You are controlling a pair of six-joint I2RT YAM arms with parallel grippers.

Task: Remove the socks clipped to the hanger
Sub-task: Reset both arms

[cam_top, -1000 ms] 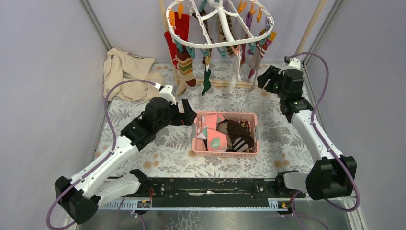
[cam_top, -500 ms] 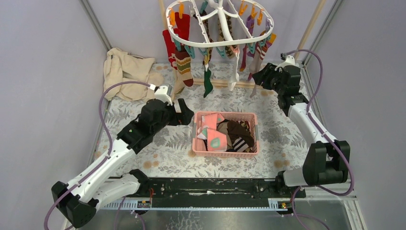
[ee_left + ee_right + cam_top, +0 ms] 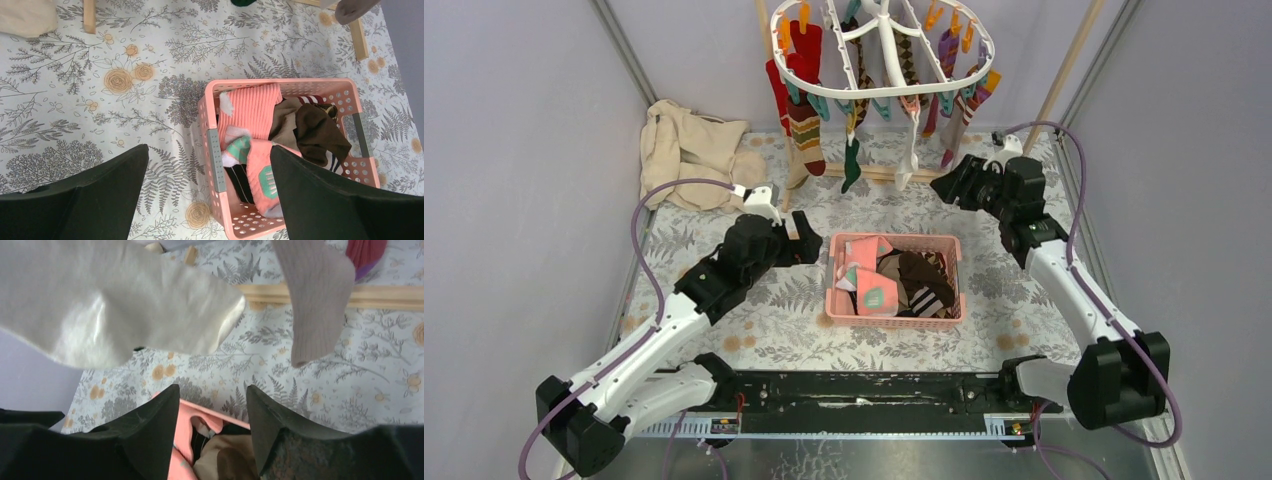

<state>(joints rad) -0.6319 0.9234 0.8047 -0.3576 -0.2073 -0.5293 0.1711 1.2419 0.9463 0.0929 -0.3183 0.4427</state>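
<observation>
The white oval hanger (image 3: 778, 45) hangs at the back centre with orange, teal and purple clips. Several socks are clipped to it: red (image 3: 786, 85), striped (image 3: 808, 135), green (image 3: 852, 165), white (image 3: 908, 150), purple and pink (image 3: 944, 110). My right gripper (image 3: 944, 186) is open and empty, just right of and below the hanging socks. In its wrist view (image 3: 211, 388) a white sock (image 3: 115, 305) and a beige ribbed sock (image 3: 312, 295) hang just ahead, untouched. My left gripper (image 3: 810, 241) is open and empty just left of the basket (image 3: 209, 150).
A pink slotted basket (image 3: 944, 243) with several loose socks sits mid-table; it also shows in the left wrist view (image 3: 280, 85) and the right wrist view (image 3: 187, 425). A beige cloth (image 3: 684, 150) lies at the back left. Wooden frame poles (image 3: 1064, 70) and a base bar (image 3: 380, 295) stand behind.
My right gripper has moved left and nearer, under the hanging socks. My left gripper has drawn back slightly to the left. The hanger has swung a little.
</observation>
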